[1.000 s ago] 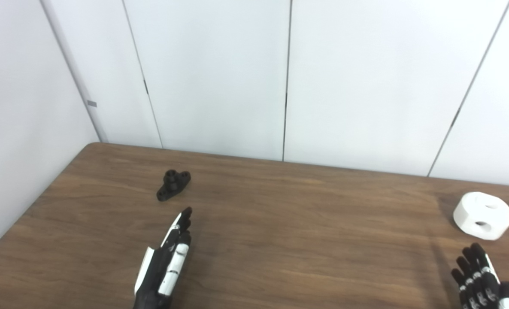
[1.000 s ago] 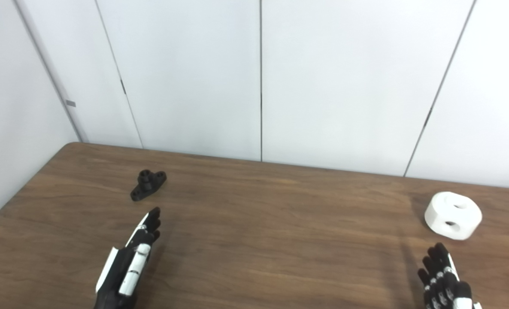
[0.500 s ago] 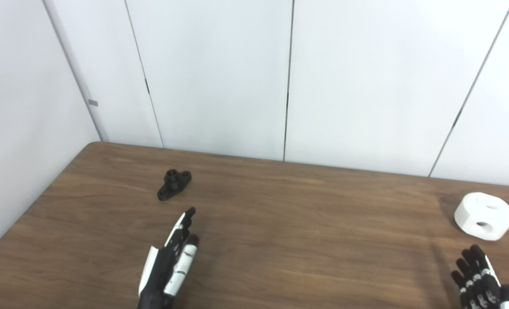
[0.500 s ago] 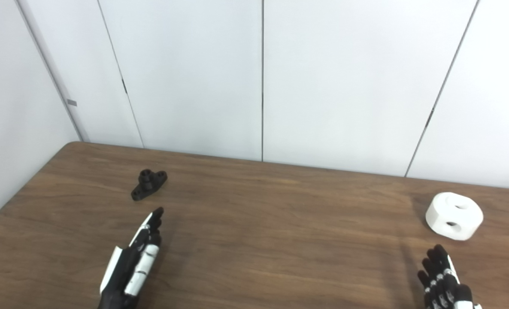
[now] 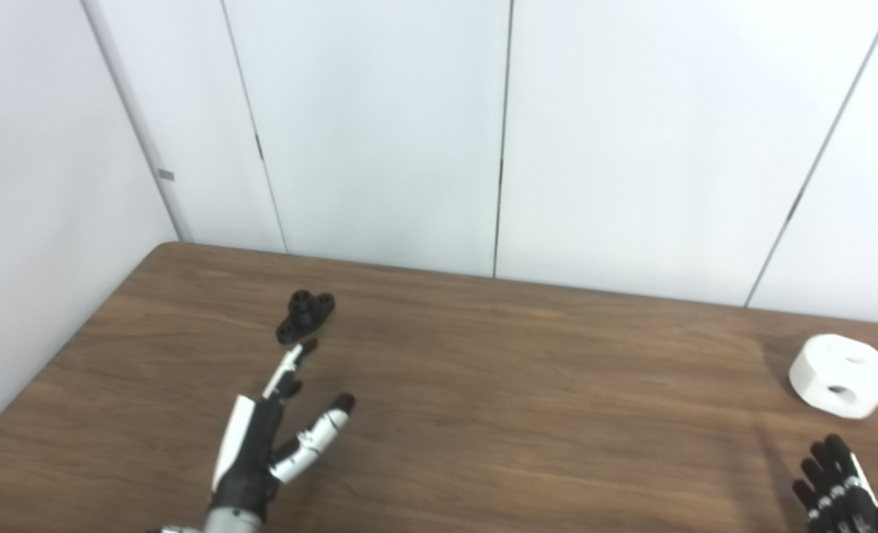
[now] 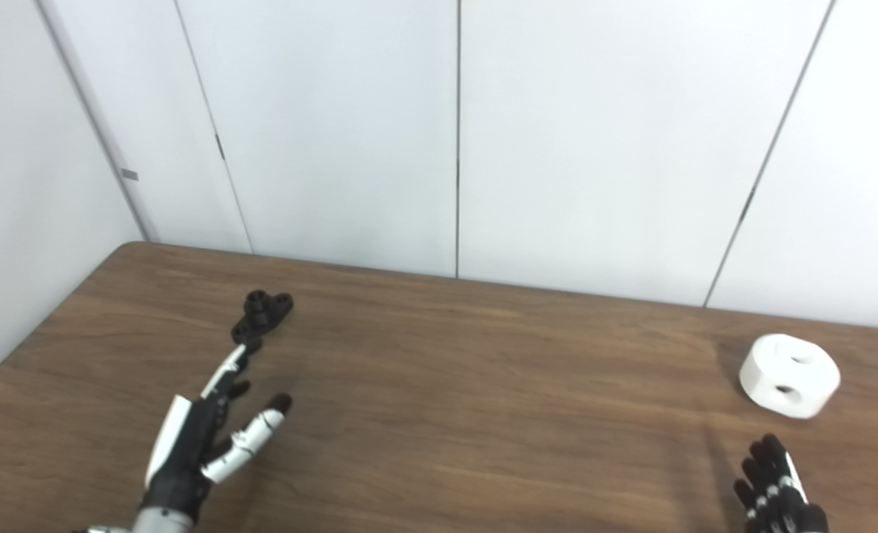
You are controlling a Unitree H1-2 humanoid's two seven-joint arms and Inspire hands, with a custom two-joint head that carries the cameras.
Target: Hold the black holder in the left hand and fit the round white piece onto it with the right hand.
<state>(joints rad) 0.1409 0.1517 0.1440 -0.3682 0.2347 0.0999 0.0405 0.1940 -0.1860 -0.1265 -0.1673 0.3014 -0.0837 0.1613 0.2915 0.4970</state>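
White wall panels [image 5: 380, 133] stood behind the brown table [image 5: 528, 385]. On its far left lay the holder [image 5: 305, 314], nothing blocking it. The left hand [image 5: 272, 437] reached toward it empty, fingers [image 5: 291, 363] and thumb spread. The white piece [image 5: 842, 374] sat far right, beyond the right hand [image 5: 842, 500], fingers apart, empty.

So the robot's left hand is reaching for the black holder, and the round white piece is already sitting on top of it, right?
Not quite. The left hand is reaching for the black holder, but the round white piece lies alone on the table's far right, as the left eye view shows.
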